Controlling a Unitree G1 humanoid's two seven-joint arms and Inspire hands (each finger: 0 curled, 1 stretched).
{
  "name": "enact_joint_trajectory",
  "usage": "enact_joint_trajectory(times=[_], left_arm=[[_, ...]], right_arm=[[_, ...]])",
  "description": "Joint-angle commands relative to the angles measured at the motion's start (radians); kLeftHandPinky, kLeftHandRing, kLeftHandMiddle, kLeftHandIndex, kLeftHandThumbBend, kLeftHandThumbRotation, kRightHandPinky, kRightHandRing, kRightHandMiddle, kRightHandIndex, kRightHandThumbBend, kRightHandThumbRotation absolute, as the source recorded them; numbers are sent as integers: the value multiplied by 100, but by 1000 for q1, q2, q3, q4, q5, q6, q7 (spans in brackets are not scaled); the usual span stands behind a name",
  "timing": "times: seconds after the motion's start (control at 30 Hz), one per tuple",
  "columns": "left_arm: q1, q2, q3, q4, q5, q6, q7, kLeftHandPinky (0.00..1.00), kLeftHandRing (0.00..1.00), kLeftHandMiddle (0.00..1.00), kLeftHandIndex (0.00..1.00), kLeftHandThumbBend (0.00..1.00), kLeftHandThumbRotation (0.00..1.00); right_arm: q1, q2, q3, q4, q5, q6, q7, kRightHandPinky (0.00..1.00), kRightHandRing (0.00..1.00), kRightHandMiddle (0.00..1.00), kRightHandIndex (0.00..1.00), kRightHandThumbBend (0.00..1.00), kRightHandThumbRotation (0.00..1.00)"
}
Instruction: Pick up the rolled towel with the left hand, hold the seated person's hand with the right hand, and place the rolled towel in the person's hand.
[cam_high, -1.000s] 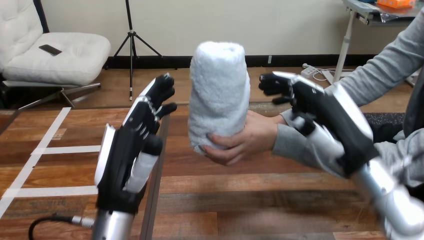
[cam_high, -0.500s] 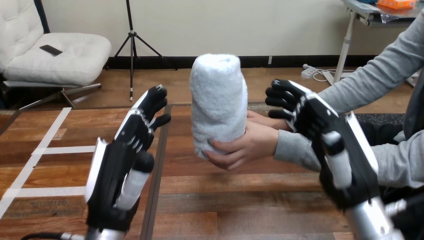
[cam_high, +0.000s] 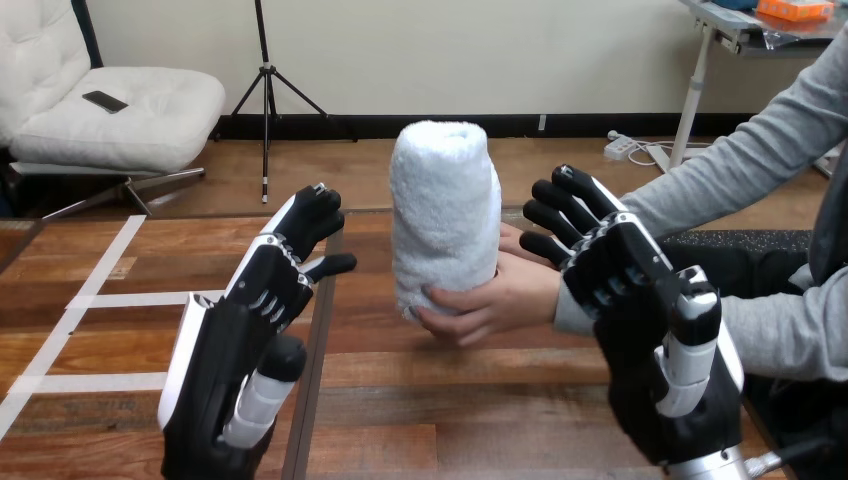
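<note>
The rolled towel (cam_high: 445, 215) stands upright in the person's hand (cam_high: 495, 300), whose fingers wrap its lower end and hold it above the tabletop (cam_high: 450, 410). The left robot hand (cam_high: 255, 340) is open with its fingers straight, off to the towel's left and clear of it. The right robot hand (cam_high: 640, 320) is open too, fingers spread, in front of the person's wrist; I see nothing curled round that wrist. To my eye the handover is not done, with the towel still held out to me. What seems next is closing the left hand round the towel.
</note>
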Motion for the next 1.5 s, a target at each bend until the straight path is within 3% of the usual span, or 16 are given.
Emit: enact_joint_trajectory(times=[0.0,0.17,0.8,1.47], left_arm=[[-24,-26,-15,-26,-51,-67,-7,76,86,86,84,88,85],[-24,-40,-17,-11,-52,-97,-4,71,82,83,80,81,82],[-26,-50,-35,15,-24,-132,11,71,82,82,78,71,82],[-21,-34,-44,-5,5,-104,37,74,85,84,82,69,85]], right_arm=[[-9,27,3,-59,28,6,20,94,94,93,92,90,100],[8,44,10,-64,53,18,49,98,99,97,96,91,100],[40,79,2,-53,22,16,69,100,100,100,100,84,100],[44,77,-5,-70,18,20,71,100,99,97,97,84,100]])
